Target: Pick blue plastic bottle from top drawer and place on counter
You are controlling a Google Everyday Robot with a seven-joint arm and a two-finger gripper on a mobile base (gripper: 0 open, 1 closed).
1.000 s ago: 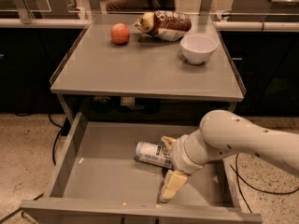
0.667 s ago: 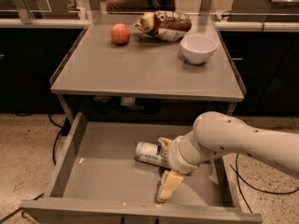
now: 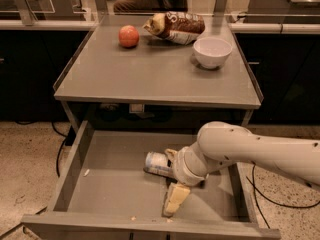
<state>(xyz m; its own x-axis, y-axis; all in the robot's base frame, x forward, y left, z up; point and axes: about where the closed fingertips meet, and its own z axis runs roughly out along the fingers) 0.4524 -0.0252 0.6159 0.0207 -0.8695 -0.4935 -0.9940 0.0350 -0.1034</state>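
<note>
The blue plastic bottle (image 3: 158, 164) lies on its side in the open top drawer (image 3: 75, 169), right of centre. The gripper (image 3: 170, 181) reaches down there, fingers apart astride the bottle's hidden end, likely lining up a grasp. The counter (image 3: 150, 69) above has bare space along its front edge.

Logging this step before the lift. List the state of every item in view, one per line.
top drawer: pulled open.
blue plastic bottle: lying on its side on the drawer floor, not yet lifted.
gripper: down inside the drawer, at the bottle.
counter: no bottle on it.
apple: resting on the counter, back left.
snack bag: lying on its side at the back.
bowl: upright, nothing seen inside.
</note>
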